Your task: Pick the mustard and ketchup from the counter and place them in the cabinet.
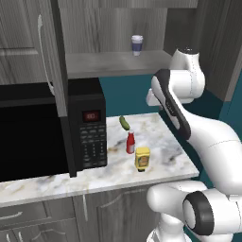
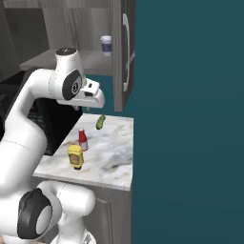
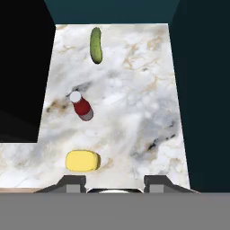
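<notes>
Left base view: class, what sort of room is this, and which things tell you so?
A rendered kitchen: a black microwave on a marble counter, a wall cabinet above, ketchup and mustard standing out.

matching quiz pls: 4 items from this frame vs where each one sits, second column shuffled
Items:
1. mustard
2. ketchup
3. pickle
4. paper cup

Places:
A. on the cabinet shelf
B. on the counter, nearest its front edge
C. on the counter, farthest back toward the wall
D. on the counter, between the other two items there

Pairs: 1-B, 2-D, 3-C, 4-A
</notes>
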Controlling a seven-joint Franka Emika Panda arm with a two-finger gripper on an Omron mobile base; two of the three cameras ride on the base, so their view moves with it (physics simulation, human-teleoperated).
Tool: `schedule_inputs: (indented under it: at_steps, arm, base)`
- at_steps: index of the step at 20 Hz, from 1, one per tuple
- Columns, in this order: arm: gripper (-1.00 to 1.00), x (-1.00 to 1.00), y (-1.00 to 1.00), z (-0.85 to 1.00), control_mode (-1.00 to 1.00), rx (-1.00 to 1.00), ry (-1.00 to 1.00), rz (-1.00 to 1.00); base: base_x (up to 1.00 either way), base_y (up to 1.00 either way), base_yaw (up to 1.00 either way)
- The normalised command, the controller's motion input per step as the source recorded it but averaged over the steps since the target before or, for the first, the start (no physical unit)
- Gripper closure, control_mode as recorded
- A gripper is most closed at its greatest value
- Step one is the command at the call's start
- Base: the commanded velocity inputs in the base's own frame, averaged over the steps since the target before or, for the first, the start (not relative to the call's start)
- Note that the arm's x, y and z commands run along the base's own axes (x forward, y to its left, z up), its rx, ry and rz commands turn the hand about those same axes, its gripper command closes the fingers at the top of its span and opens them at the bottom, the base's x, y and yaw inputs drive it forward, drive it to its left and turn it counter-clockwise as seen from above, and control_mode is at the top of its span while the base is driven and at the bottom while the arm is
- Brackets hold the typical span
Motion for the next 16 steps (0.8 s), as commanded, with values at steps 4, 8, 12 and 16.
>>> schedule_inputs:
  at_steps: [4, 8, 12, 16]
  arm:
    - [-1.00, -0.16, -0.02, -0.09, -1.00, 0.01, -0.02, 0.00]
    - [-1.00, -0.59, -0.08, -0.39, -1.00, 0.03, -0.06, 0.01]
    - [-1.00, -0.53, 0.01, -0.55, -1.00, 0.00, -0.03, 0.02]
    - [-1.00, -0.36, 0.14, -0.54, -1.00, 0.00, -0.01, 0.03]
  base:
    - [0.00, 0.00, 0.00]
    - [0.00, 0.00, 0.00]
    - [0.00, 0.00, 0.00]
    - [0.00, 0.00, 0.00]
